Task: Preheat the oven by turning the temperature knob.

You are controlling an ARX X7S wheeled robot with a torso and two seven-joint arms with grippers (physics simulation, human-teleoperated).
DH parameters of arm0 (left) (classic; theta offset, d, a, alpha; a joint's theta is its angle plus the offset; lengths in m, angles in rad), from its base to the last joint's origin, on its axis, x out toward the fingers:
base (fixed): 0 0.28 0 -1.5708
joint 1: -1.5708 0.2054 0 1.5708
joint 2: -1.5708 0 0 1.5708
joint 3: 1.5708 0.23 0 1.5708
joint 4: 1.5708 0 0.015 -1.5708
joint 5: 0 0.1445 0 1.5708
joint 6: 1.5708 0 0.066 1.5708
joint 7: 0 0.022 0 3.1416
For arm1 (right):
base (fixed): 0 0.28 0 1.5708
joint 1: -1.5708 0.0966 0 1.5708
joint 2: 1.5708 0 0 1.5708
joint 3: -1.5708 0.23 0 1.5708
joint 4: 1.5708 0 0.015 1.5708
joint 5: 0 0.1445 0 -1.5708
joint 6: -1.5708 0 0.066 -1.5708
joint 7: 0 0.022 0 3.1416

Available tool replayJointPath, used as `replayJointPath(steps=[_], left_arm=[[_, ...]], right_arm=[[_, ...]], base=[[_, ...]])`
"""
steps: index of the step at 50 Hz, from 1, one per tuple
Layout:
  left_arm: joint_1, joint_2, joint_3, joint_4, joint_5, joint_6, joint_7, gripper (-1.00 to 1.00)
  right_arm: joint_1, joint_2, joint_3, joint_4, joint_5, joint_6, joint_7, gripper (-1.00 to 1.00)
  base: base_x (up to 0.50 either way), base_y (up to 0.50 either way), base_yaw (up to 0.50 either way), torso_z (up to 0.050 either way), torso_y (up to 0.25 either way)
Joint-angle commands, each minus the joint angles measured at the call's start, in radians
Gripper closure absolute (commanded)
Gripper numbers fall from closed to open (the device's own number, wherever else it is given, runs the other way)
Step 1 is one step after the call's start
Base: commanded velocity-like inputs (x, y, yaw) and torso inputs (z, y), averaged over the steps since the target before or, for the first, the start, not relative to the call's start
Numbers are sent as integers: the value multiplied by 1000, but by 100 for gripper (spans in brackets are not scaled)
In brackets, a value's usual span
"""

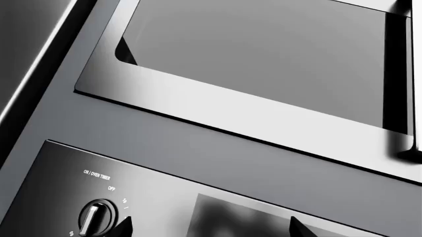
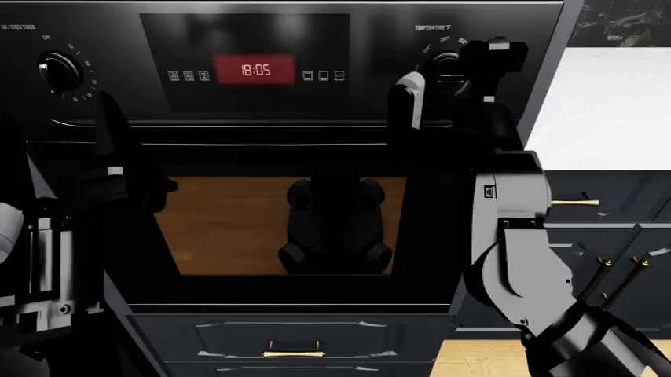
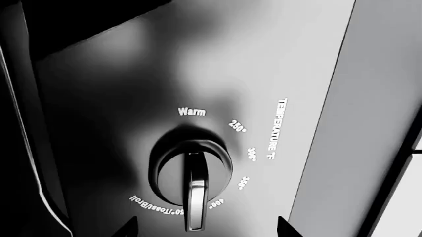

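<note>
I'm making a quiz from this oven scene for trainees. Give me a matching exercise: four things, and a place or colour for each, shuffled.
Things:
1. temperature knob
2. timer knob
3. clock display
4. right gripper

Descriptions:
A. red, centre of the oven panel
B. raised at the panel's right end
C. left end of the panel
D. ringed by Warm, 250, 300 marks

Pairs: 1-D, 2-C, 3-A, 4-B

In the head view the right arm (image 2: 504, 196) hides part of the temperature knob (image 2: 447, 60). The oven (image 2: 283, 314) runs off the left edge. Dial markings there are too small to read.
</note>
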Motion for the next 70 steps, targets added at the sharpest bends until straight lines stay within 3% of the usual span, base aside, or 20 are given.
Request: replayJointPath(steps=[1, 24, 25, 70], left_arm=[[-2, -4, 0, -3, -4, 1, -4, -100], [-1, -8, 9, -5, 0, 7, -8, -100], [-1, -9, 9, -5, -1, 7, -8, -100], [-6, -20, 13, -13, -10, 15, -21, -100]], right_arm=[[0, -6, -5, 6, 7, -7, 2, -100], [0, 1, -3, 3, 14, -14, 12, -100], [2, 1, -3, 4, 14, -15, 16, 100], [24, -11, -14, 36, 36, -49, 40, 100]], base=[[0, 0, 0, 3, 0], [0, 0, 0, 3, 0], [0, 0, 0, 0, 0], [1, 0, 1, 0, 0]])
